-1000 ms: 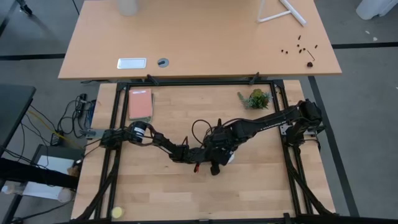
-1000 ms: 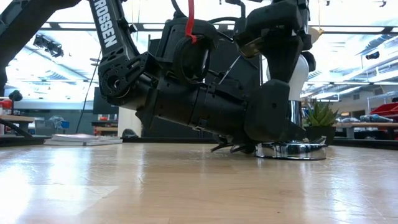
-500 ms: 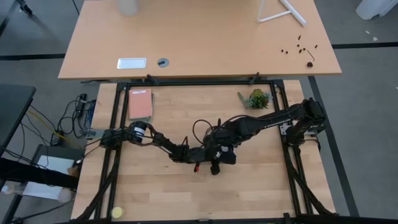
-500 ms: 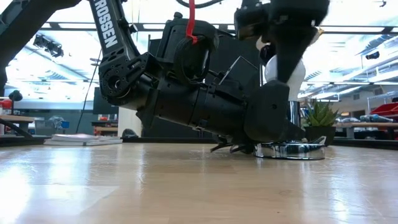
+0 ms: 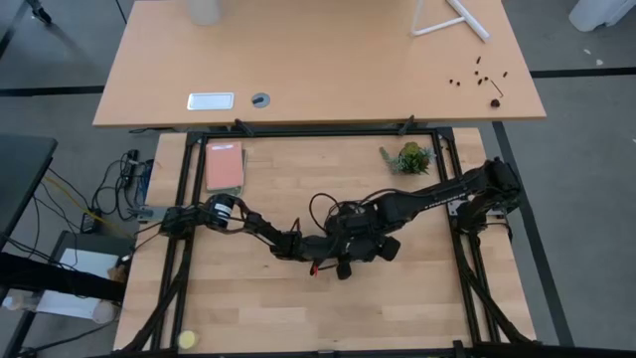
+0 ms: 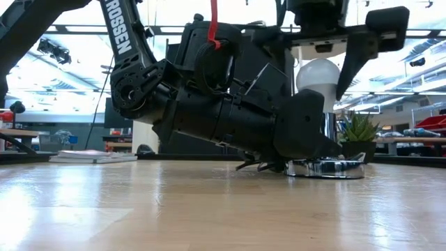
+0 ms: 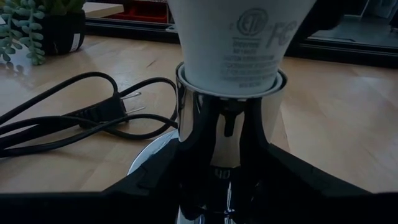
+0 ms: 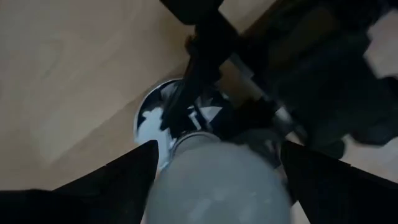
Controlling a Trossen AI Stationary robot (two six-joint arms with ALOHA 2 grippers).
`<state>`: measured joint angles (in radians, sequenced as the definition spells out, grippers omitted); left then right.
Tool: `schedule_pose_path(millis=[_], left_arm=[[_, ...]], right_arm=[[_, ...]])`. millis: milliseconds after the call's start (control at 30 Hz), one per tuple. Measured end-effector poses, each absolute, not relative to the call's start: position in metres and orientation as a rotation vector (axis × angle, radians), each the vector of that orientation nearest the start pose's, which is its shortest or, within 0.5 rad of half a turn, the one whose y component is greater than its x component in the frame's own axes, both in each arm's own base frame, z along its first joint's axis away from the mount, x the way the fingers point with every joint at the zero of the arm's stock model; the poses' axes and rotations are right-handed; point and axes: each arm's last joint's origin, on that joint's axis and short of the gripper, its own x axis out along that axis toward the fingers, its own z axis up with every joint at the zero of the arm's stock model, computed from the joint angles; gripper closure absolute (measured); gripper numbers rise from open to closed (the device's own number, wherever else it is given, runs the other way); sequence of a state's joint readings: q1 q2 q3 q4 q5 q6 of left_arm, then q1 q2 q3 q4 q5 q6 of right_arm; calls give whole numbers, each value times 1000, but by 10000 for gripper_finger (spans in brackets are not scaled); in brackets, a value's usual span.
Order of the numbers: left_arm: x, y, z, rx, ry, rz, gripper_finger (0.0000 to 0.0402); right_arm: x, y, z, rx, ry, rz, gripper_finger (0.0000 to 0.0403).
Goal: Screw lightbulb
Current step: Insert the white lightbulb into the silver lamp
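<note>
Right gripper (image 6: 327,59) now has its fingers spread wide either side of the bulb (image 6: 318,75) with a clear gap on both sides; a second and half a second ago those fingers were closed in on the bulb from above, so it has just let go. Wrist also looks rotated versus the earlier low views, fingers now splayed flat across the view. Bulb stands upright on its own, screw end down in the chrome socket (image 6: 327,166), which sits on the table (image 6: 209,209) near mid-table in the high view. Left wrist view shows the bulb's neck (image 7: 230,56) seated in the socket collar (image 7: 230,118), black cord (image 7: 74,118) trailing off beside it. Left gripper (image 7: 227,180) lies low on the table, fingers either side of the socket stem; looks clamped on it to stop it turning, though contact is partly hidden. Right wrist view looks straight down on the bulb (image 8: 217,180), fingers (image 8: 124,171) well apart from it. Read: one twist finished and released, probably a regrasp for another turn, or the end of screwing. Bulb staying upright unheld suggests the thread has caught; how tight, cannot tell. Plant (image 6: 359,129) stands behind, book (image 5: 225,166) far left, both uninvolved.
</note>
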<state>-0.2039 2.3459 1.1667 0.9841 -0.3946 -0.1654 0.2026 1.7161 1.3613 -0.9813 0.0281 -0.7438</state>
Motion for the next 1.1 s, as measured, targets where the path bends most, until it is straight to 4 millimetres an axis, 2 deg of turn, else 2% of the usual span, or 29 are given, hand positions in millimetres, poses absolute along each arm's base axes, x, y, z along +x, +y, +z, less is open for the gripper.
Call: schedule_pose_path(millis=[233,467,733,800,933,1100], left_arm=[[439,-80,71,-113,163,204,206],[439,-80,70,-112,169,199,206],[440,-80,70,-111,171,199,206],[440,-80,70,-112,170,198,206],[440,-80,71,-113,170,190,206],[440,-80,71,-117,170,193,206]], right_arm=[[328,55,234,-727,1161,697,57],[327,51,230,-605,1206,632,62],[323,51,229,-582,1254,638,150],[322,51,229,-577,1263,633,151],[321,50,229,-489,1305,534,151],[321,49,229,-280,1363,336,135]])
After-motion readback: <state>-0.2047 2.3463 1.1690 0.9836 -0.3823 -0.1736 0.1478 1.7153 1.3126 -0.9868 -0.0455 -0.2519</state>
